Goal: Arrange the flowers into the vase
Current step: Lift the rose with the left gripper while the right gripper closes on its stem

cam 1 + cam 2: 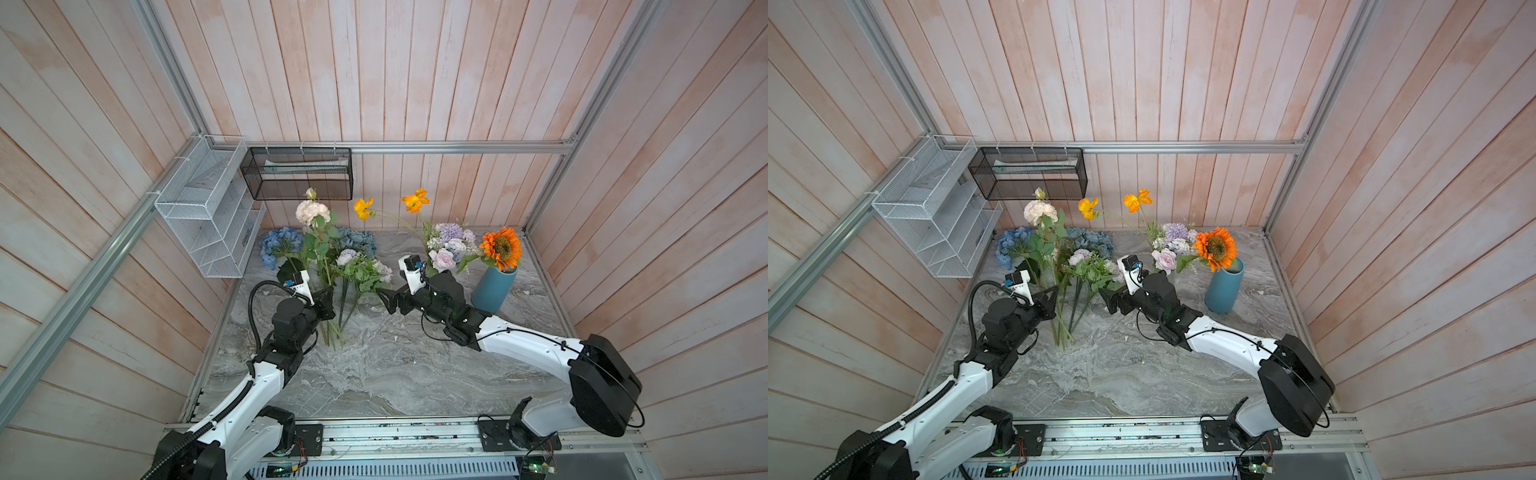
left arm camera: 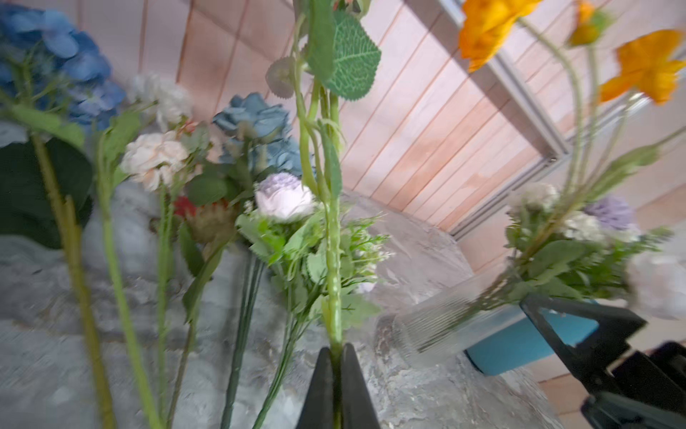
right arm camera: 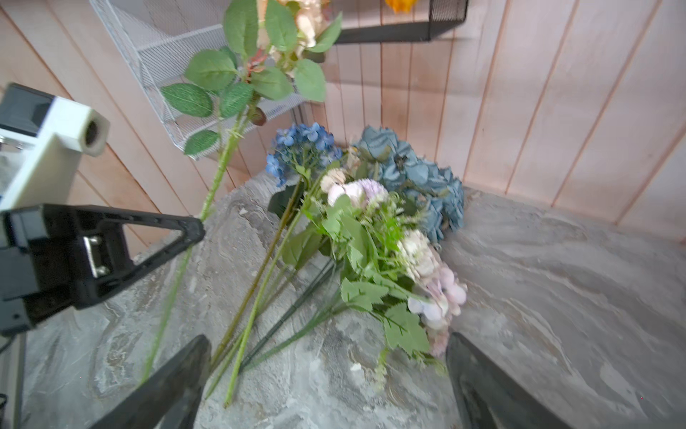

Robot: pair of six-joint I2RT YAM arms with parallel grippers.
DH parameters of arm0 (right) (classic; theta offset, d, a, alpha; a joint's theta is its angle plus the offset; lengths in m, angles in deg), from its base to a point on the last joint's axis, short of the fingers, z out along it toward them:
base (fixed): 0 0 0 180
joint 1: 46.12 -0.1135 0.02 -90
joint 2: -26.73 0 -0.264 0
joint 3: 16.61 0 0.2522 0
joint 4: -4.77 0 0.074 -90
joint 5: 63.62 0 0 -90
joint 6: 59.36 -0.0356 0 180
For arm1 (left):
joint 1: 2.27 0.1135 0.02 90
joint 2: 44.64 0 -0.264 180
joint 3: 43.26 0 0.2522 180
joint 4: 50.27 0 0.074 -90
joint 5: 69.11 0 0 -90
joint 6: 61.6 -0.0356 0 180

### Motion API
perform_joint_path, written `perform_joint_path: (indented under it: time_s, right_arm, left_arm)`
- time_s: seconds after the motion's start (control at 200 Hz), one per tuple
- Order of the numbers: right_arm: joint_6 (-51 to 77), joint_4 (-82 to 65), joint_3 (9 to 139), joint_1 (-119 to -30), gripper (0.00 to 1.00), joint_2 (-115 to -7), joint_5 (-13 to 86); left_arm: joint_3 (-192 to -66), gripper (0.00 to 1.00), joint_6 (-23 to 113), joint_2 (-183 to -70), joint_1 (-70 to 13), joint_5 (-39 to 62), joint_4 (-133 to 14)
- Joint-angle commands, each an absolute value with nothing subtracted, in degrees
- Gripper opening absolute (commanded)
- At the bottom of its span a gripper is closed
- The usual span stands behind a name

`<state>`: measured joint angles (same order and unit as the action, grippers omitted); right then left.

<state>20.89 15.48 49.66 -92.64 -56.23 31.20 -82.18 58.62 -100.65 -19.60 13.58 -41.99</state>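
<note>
A tall teal-blue cylindrical vase (image 1: pixel 492 293) stands upright at the right of the grey marbled tabletop (image 1: pixel 395 365), already holding an orange sunflower (image 1: pixel 502 248); a clear ribbed vase beside it holds long-stemmed orange poppies (image 1: pixel 414 200) and a cluster of lilac, white and pale pink blooms (image 1: pixel 451 245). Left of it, well apart, the loose green-stemmed flowers lie fanned out on the tabletop: a bright blue hydrangea (image 1: pixel 279 245), a dusty-blue hydrangea (image 1: pixel 357 241) and leafy lilac-white sprays (image 1: pixel 361 268). A leafy cream rose (image 1: pixel 312 212) rises upright over that pile, its stem pinched in the left gripper (image 2: pixel 336 351).
</note>
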Motion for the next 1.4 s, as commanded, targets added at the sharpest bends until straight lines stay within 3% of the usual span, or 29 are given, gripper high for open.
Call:
perform_joint_path:
  time_s: [0.0, 0.34, 0.715, 0.805, 1.215, 1.245, 1.32, 1.395]
  right_arm:
    - [23.3, 16.4, 53.4, -93.0, 0.98, -53.9, 37.9]
    - [20.8, 18.7, 59.0, -92.9, 0.92, -53.2, 48.4]
    - [18.5, 23.8, 62.3, -92.8, 0.82, -55.7, 51.4]
    - [18.3, 24.8, 61.8, -92.8, 0.71, -55.6, 51.1]
    - [16.9, 26.5, 61.0, -92.2, 0.04, -55.6, 51.1]
    - [17.0, 26.4, 60.9, -92.1, 0.01, -55.5, 51.2]
    - [17.3, 26.1, 60.9, -92.1, 0.00, -55.2, 51.5]
    - [17.9, 25.2, 60.8, -92.0, 0.00, -54.6, 51.4]
  left_arm:
    - [-84.6, 0.00, 51.2, -100.6, -22.0, 9.2, -33.6]
    - [-91.2, 0.00, 42.4, -102.8, -28.3, 5.1, -26.7]
    - [-92.8, 0.00, 35.1, -101.6, -37.2, 8.4, -26.1]
    - [-92.6, 0.00, 34.5, -101.0, -37.9, 8.8, -26.5]
    - [-92.8, 0.00, 34.5, -101.6, -39.3, 7.8, -27.3]
    - [-92.9, 0.06, 34.7, -101.6, -39.3, 7.7, -27.4]
    - [-92.9, 0.35, 35.3, -101.5, -39.3, 8.2, -27.4]
    - [-93.1, 0.54, 35.8, -101.3, -39.3, 9.8, -28.1]
